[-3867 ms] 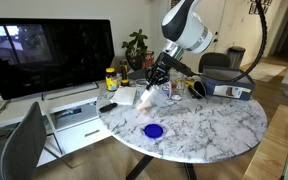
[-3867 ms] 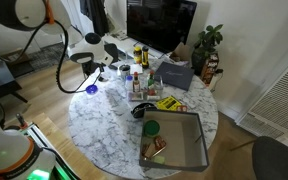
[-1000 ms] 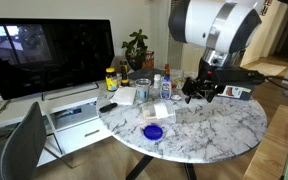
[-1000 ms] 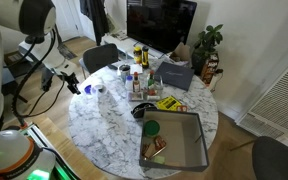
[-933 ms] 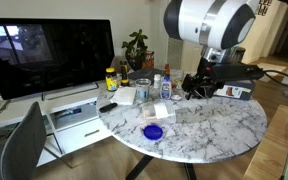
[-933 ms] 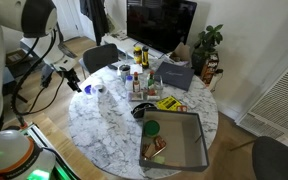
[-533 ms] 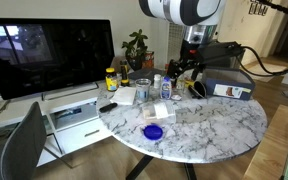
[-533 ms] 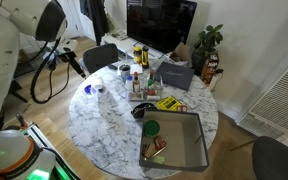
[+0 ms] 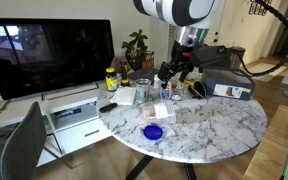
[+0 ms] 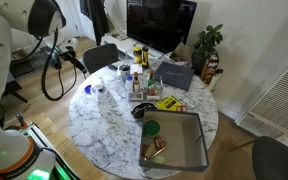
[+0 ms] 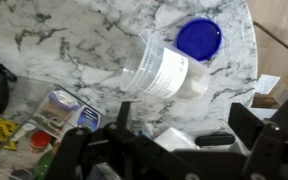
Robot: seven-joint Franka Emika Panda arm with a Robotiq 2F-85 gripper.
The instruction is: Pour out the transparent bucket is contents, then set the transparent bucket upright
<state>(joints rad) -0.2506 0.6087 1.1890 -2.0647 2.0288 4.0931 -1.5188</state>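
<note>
The transparent bucket [image 11: 162,70] is a clear tub with a white label, and in the wrist view it looks to be lying on its side on the marble table [image 11: 64,40], rim toward the left. In both exterior views it is a small whitish shape [image 9: 157,111] [image 10: 101,89]. My gripper [image 11: 174,150] is open and empty, its dark fingers [image 11: 76,150] spread along the bottom of the wrist view. It hangs well above and away from the bucket [image 9: 172,72] [image 10: 74,62]. The contents are too small to make out.
A flat blue disc [image 9: 153,131] [image 11: 199,40] lies beside the bucket. Bottles and jars [image 9: 134,82] crowd the table's back, with a monitor [image 9: 49,55] and a plant [image 9: 136,45] behind. A grey tray [image 10: 174,140], a black bowl [image 10: 139,110] and a chair [image 9: 19,150] are also nearby.
The arm has swung up and toward the front of the table, away from the bucket. The gripper has opened. The bucket was in the gripper and is now on the table; the blue disc has not moved.
</note>
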